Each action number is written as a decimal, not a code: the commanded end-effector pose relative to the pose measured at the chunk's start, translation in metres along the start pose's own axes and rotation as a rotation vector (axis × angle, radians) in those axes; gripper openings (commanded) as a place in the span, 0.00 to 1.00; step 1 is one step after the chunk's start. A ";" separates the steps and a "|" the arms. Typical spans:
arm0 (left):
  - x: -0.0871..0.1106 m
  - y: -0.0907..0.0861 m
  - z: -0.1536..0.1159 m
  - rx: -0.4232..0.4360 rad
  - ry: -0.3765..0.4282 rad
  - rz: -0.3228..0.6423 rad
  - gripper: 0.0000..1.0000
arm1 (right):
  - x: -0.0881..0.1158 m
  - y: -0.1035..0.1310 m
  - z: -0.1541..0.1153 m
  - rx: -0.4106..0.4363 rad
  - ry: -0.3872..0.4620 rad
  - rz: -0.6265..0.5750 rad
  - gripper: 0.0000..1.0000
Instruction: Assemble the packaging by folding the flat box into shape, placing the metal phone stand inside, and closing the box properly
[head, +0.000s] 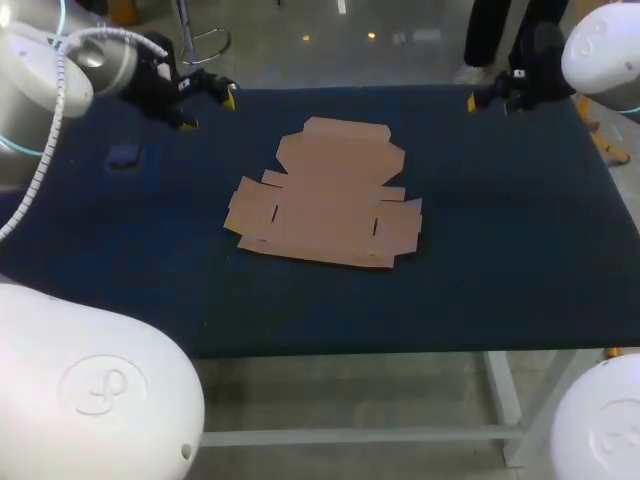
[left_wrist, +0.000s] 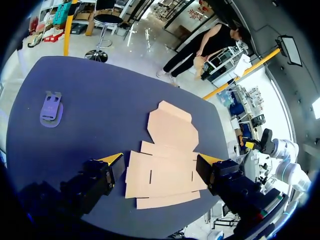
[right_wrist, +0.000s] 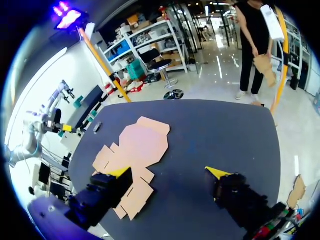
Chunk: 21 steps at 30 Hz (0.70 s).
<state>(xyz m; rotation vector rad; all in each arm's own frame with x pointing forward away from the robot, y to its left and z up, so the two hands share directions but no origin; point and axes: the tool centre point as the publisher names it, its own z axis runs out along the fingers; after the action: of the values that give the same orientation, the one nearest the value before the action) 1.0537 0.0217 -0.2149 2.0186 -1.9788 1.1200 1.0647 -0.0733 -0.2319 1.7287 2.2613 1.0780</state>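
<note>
Table (head: 520, 260): dark blue top, takes up most of the head view.

Flat box (head: 325, 195): brown cardboard blank, unfolded, lying flat near the table's middle. Its flaps are spread to all sides, and the longest panel points toward the far edge.

Left gripper (head: 209, 110): above the table's far left corner, well apart from the flat box. Fingers stand wide apart and touch nothing. In the left wrist view the flat box (left_wrist: 170, 130) shows ahead of and below the left gripper (left_wrist: 162, 160), in the gap between the two yellow tips, with no contact.

Right gripper (head: 478, 100): at the table's far right edge, also well apart from the box. In the right wrist view the right gripper (right_wrist: 168, 172) has its fingers spread wide. The flat box (right_wrist: 135, 145) lies ahead, off to one finger's side and untouched.

Phone stand (head: 123, 155): small, bluish-purple, lying on the table near its left edge, near the left gripper. It is well apart from the box, outside it. It shows more plainly in the left wrist view (left_wrist: 51, 107).
</note>
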 end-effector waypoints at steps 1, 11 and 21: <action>0.000 -0.003 0.001 -0.073 -0.022 -0.020 1.00 | 0.000 0.000 -0.001 0.001 0.003 -0.001 1.00; -0.006 0.008 0.003 -0.170 -0.073 -0.139 1.00 | -0.001 -0.012 0.002 0.133 -0.023 0.187 1.00; -0.007 0.026 0.007 -0.236 -0.073 -0.143 1.00 | 0.005 -0.036 0.005 0.176 0.011 0.314 1.00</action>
<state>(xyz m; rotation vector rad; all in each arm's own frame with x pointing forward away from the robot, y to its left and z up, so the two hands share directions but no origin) 1.0328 0.0200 -0.2351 2.0780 -1.8604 0.7933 1.0378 -0.0699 -0.2531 2.1982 2.1947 0.9462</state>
